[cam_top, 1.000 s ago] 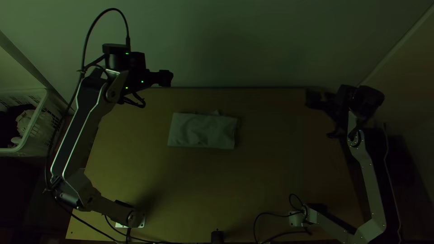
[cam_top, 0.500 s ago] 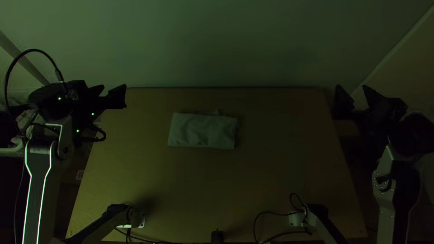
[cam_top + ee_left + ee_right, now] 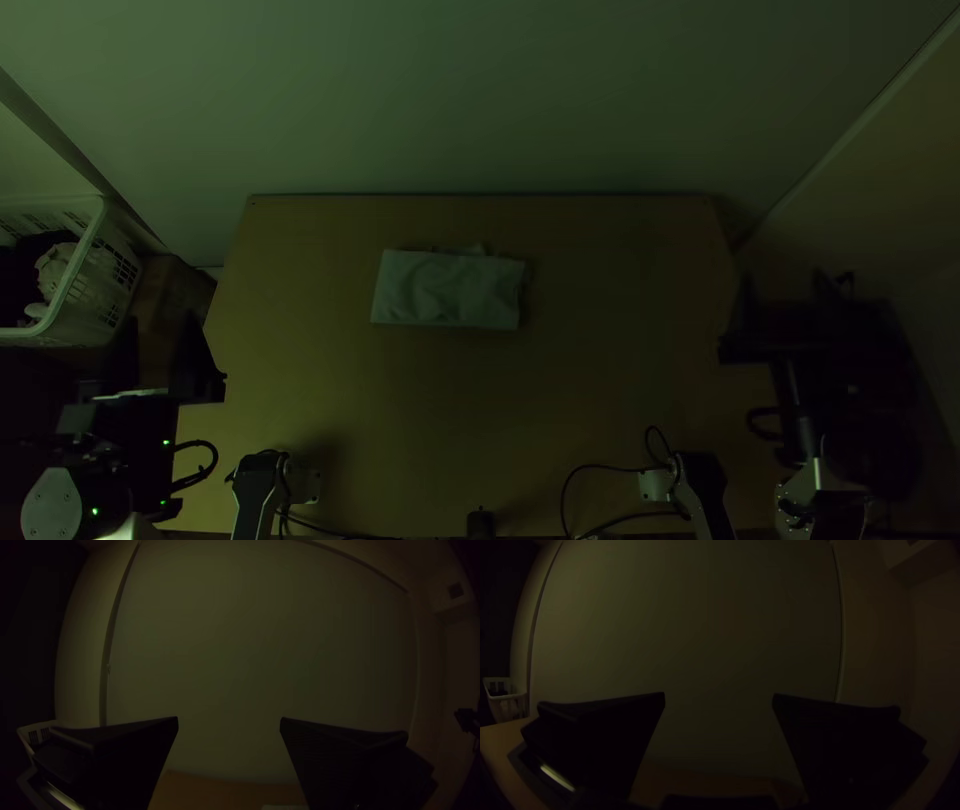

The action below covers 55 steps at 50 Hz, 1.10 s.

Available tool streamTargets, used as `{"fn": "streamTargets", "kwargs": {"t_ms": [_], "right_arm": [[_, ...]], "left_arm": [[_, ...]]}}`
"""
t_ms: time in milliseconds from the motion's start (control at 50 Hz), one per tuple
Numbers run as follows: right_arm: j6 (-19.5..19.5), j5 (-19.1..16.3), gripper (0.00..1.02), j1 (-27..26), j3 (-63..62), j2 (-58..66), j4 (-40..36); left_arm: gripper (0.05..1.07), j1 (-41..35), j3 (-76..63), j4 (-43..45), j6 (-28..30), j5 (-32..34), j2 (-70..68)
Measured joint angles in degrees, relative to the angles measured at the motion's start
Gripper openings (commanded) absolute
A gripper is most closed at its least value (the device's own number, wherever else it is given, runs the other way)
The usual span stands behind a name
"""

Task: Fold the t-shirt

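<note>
Top view, folded t-shirt [image 3: 447, 290], well inside table edges [image 3: 600, 199]

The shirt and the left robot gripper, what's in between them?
Between the t-shirt and the left gripper, the top view shows just bare wooden table.

Top view down on table [image 3: 600, 390]; wrist views face wall [image 3: 250, 640].

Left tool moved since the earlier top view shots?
Yes. Left tool has shifted left and toward the near side, from around the table's far edge to beside its left edge.
</note>
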Motion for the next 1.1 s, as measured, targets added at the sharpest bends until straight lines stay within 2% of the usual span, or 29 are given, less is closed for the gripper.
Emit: {"fn": "streamTargets", "kwargs": {"t_ms": [140,340,640,760,960,1100], "right_arm": [[-1.75,0.00,0.98,0.00,-8.61,-9.42,1.53],[-2.29,0.00,0.98,-0.33,-17.70,-18.56,1.97],[-2.27,0.48,0.98,-3.08,-32.70,-18.93,11.69],[-2.32,0.90,0.98,-3.45,-39.82,-18.93,14.62],[-2.29,1.40,0.99,-5.95,-46.07,-18.93,14.80],[-2.27,1.70,0.99,-8.94,-46.34,-18.97,12.24]], "left_arm": [[1.03,0.15,-10.54,3.39,1.66,-0.07,-10.64],[1.03,1.40,-19.34,8.46,1.60,-1.31,-11.37],[1.03,1.75,-37.99,22.99,1.68,-1.79,-11.39],[1.03,2.27,-44.17,25.86,1.86,-2.03,-11.39],[1.03,2.29,-49.59,29.07,2.01,-2.03,-11.41],[1.03,2.29,-50.77,28.41,2.56,-2.03,-11.45]]}}
